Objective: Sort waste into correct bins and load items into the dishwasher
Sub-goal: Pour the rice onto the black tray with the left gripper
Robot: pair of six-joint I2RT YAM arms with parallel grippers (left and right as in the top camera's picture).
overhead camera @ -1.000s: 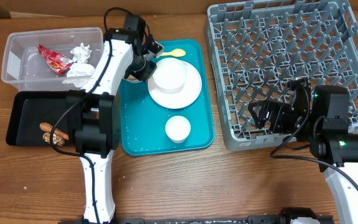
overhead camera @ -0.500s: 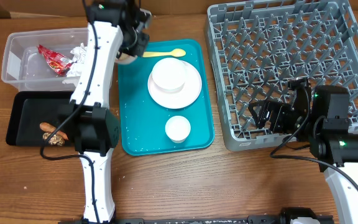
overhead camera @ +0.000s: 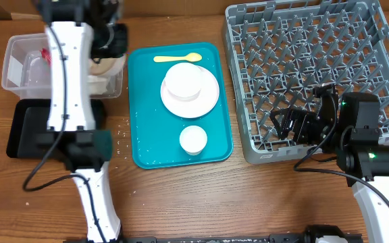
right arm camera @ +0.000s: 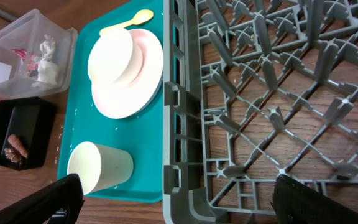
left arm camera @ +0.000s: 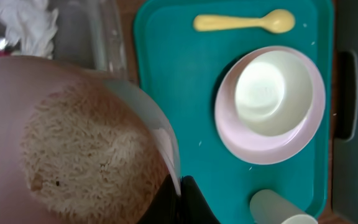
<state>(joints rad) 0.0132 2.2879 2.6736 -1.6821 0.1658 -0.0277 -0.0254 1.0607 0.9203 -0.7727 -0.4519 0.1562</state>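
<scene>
The left gripper is closed on the rim of a white bowl; in the left wrist view we see its dark finger pressed against the rim at the bottom edge of the picture. A patch of rice lies in this bowl. The bowl is held over the right end of the clear tub, and we cannot tell if it is tilted. Inside the tub lie the crumpled tissue and the red wrapper. The black tray stands just in front of the tub. The left arm hides most of it from above, but the right wrist view shows the brown fried scraps in its near end. To the right of both bins is the teal tray. It carries the yellow spoon along its far edge, the plate with the second bowl on it in the middle, and the cup nearer to the robot. The dish rack stands on the table at the right of the teal tray. The right gripper hangs over the near left corner of the rack with its fingers spread wide apart, and it touches nothing.
</scene>
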